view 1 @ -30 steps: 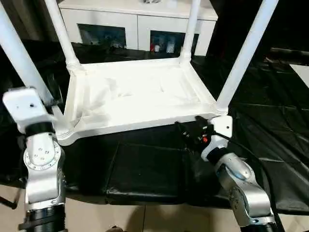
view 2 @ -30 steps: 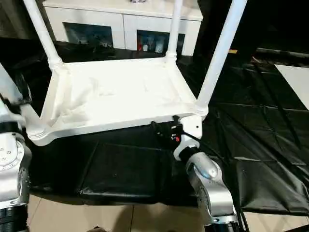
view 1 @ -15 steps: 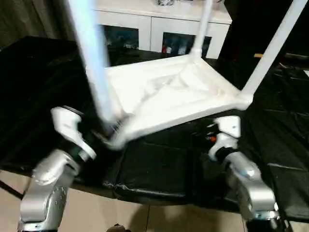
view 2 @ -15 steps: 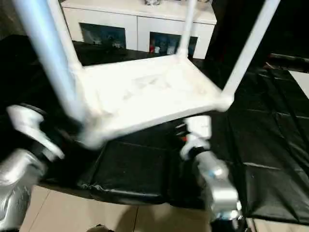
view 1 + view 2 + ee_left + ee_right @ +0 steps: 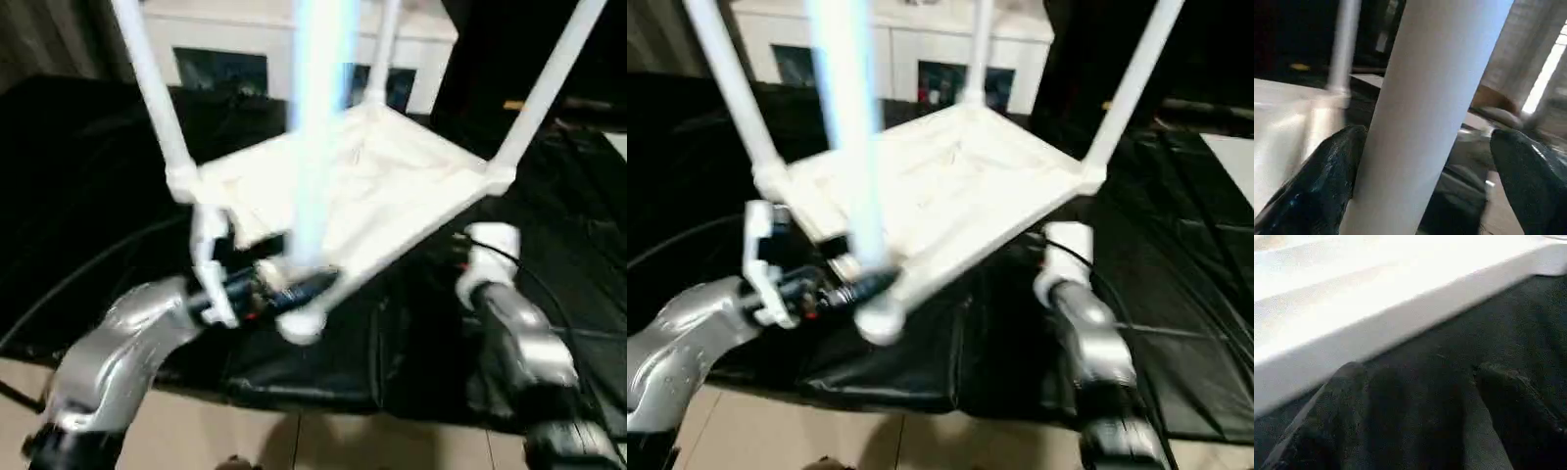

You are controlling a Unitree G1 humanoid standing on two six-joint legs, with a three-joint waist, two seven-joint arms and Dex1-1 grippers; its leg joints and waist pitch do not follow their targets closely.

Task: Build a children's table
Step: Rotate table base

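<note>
The children's table stands upside down on black cloth, its white tabletop (image 5: 392,196) turned so one corner points at me. Its legs rise from the corner sockets: a near one (image 5: 318,147), one at the left (image 5: 152,98), one at the back (image 5: 384,59) and one at the right (image 5: 549,88). My left gripper (image 5: 294,289) is open around the base of the near leg (image 5: 1425,98). One finger (image 5: 1317,186) lies against that leg and the other (image 5: 1533,181) stands clear. My right gripper (image 5: 1415,377) is open over the cloth, just short of the tabletop's edge (image 5: 1376,328), holding nothing.
A white cabinet (image 5: 235,39) with dark glass doors stands behind the table. Black cloth (image 5: 323,362) covers the work surface and drops to pale floor (image 5: 294,441) at the front. A dark cable (image 5: 88,274) runs toward my left arm.
The table has turned: its near-left corner and leg swung from the far left to the front middle, with my left gripper moving along at that leg. The right gripper stayed by the right edge.
</note>
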